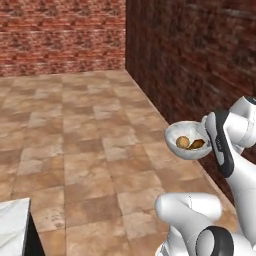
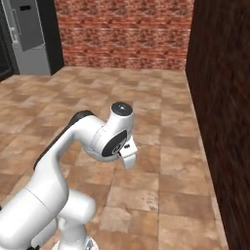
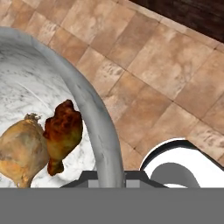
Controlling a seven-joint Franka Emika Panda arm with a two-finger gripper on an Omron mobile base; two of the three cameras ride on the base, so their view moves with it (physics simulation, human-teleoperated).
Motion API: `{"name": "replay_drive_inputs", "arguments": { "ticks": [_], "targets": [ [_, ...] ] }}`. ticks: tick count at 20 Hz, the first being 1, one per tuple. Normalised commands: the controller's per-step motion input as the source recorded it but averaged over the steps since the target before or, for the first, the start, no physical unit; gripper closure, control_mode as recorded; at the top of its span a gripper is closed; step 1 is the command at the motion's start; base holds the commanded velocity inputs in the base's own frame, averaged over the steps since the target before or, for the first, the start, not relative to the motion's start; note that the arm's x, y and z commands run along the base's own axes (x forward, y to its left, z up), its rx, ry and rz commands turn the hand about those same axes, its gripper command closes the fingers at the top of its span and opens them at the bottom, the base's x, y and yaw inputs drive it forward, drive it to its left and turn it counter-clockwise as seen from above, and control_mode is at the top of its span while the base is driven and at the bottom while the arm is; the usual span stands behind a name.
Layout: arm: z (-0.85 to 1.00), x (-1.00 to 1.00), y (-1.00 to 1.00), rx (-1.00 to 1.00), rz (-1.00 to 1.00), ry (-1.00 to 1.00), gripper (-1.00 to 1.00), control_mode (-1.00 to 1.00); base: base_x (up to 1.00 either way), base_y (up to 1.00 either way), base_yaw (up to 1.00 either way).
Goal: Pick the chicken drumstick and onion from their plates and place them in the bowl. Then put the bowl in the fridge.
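Between closed gripper jaws: rim of deep white marbled bowl, carried above tiled floor. Round tan onion, orange-brown chicken drumstick lie inside, beside pinch. One-sided rim grip risks tilt, spilling contents.

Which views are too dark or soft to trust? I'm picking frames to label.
Left base view: dark brick wall in shade, bowl small and soft. Right base view: same wall nearly black, fridge evenly lit. Hand view: chicken drumstick and onion sharp, no glare.
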Motion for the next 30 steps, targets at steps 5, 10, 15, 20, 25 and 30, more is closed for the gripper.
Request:
{"name": "replay_drive_inputs", "arguments": {
  "ticks": [5,10,15,20,25,30],
  "targets": [
    [0.00,0.00,0.00,0.00,0.00,0.00,1.00,1.00,0.93,0.00,0.14],
    [0.00,0.00,0.00,0.00,0.00,0.00,1.00,1.00,0.93,0.00,0.20],
    [0.00,0.00,0.00,0.00,0.00,0.00,1.00,1.00,0.85,0.00,0.36],
    [0.00,0.00,0.00,0.00,0.00,0.00,1.00,1.00,0.80,0.00,0.43],
    [0.00,0.00,0.00,0.00,0.00,0.00,1.00,1.00,0.80,0.00,0.41],
    [0.00,0.00,0.00,0.00,0.00,0.00,1.00,1.00,0.83,0.00,0.37]
  ]
}}
